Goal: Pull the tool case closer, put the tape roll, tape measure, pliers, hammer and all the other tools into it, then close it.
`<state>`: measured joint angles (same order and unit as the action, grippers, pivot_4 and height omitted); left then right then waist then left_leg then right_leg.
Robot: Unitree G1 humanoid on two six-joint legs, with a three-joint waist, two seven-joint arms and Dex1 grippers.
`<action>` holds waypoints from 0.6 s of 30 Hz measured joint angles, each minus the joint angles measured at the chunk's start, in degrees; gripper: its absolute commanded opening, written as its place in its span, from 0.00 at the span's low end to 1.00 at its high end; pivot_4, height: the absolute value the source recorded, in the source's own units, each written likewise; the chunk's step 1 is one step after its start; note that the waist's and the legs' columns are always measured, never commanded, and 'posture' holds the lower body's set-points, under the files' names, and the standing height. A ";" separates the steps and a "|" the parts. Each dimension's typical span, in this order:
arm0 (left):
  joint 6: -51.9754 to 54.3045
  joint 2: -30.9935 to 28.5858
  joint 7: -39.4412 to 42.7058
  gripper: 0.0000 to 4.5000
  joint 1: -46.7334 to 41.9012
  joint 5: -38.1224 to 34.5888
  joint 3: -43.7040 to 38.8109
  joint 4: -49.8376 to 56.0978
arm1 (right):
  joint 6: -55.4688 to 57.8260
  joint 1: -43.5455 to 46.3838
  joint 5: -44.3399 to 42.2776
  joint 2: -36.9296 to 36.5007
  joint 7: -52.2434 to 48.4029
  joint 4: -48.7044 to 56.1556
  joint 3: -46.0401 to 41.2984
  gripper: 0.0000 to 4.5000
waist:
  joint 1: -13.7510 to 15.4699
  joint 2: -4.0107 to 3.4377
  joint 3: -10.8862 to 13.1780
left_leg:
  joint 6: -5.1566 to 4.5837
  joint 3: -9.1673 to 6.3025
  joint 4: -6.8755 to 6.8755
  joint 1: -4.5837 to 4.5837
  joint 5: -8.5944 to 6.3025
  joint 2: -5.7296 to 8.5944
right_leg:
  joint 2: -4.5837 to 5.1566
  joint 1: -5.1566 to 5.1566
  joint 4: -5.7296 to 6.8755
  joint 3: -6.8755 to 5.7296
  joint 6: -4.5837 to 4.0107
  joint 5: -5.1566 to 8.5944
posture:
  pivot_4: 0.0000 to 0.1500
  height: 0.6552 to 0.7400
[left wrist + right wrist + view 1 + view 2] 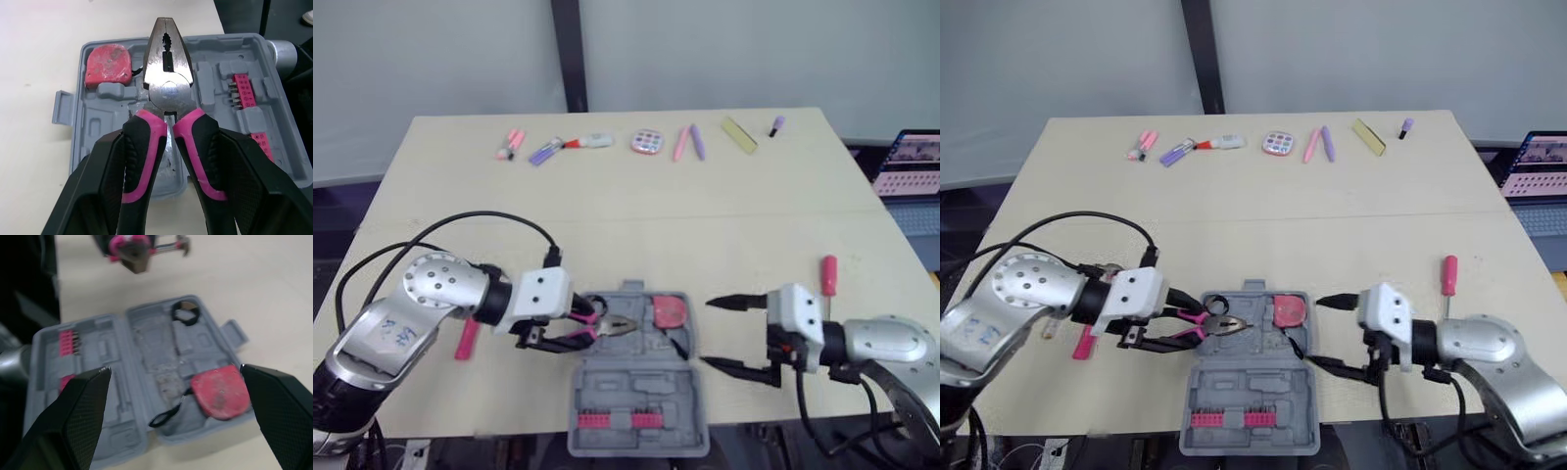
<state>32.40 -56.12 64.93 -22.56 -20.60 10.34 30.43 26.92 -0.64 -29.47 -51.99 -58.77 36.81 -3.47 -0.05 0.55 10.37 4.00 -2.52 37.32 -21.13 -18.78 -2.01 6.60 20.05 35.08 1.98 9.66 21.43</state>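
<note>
Pink-handled tool (466, 338): laid on the beige wooden table (626, 215) inside the left arm's bend and not yet packed. It could be swept off if that arm is swung wide.
Left gripper (570, 333): clamped on the 2 handles of the black-and-pink steel pliers (166, 93), which are held over the case's left part.
Pliers risk: if they are let go off their moulded slot, they may sit proud and the lid would be blocked.
Grey plastic tool case (636, 387): opened flat, with its near half at the table's near edge. It could be tipped over that edge by a downward push.
Black tape roll (186, 313): seated in the case near the pliers' pivot, where it may be knocked loose.
Red tape measure (668, 311): placed in the case's far right corner. Its trailing black strap could be pinched at closing.
Right gripper (705, 333): spread wide with nothing held, just right of the case. A clash is risked if both arms reach in together.
Red-handled screwdriver (828, 274): laid on the table further right, not yet packed.
</note>
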 measured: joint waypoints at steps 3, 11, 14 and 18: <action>0.22 2.08 0.02 0.52 -2.80 1.64 3.15 -1.93 | 6.52 4.12 -0.21 -0.63 3.44 2.89 3.18 1.00 | 0.00 0.00 0.00 | 0.00 0.01 0.09 -0.17 0.03 0.01 | 0.01 0.22 0.16 0.01 0.00 0.00 | 1.00 1.00; 0.52 6.40 0.30 0.52 -6.59 5.10 9.09 -4.72 | 18.35 12.73 -0.75 3.22 13.17 7.92 10.53 1.00 | -0.03 0.00 0.00 | 0.00 0.01 0.10 -0.32 0.08 0.01 | 0.01 0.45 0.48 0.02 0.00 0.00 | 1.00 1.00; 0.15 8.15 0.40 0.52 -8.37 5.99 10.59 -6.56 | 21.02 14.82 -0.21 5.35 16.25 8.18 12.56 1.00 | -0.03 0.00 0.00 | 0.00 0.01 0.11 -0.32 0.10 0.01 | 0.01 0.47 0.52 0.02 -0.01 0.00 | 1.00 1.00; -0.72 9.57 0.87 0.52 -9.69 7.48 11.60 -8.15 | 23.48 16.13 0.13 5.65 18.12 8.37 14.08 1.00 | 0.01 0.00 0.00 | -0.01 0.01 0.11 -0.32 0.11 0.01 | 0.01 0.47 0.54 0.02 -0.01 0.00 | 1.00 1.00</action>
<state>31.68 -46.55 65.80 -32.26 -13.12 21.94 22.28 50.39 15.49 -29.34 -46.34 -40.65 45.18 10.61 -0.05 0.55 10.37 3.99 -2.51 37.43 -21.45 -18.67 -2.00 6.60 20.52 35.62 2.00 9.65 21.43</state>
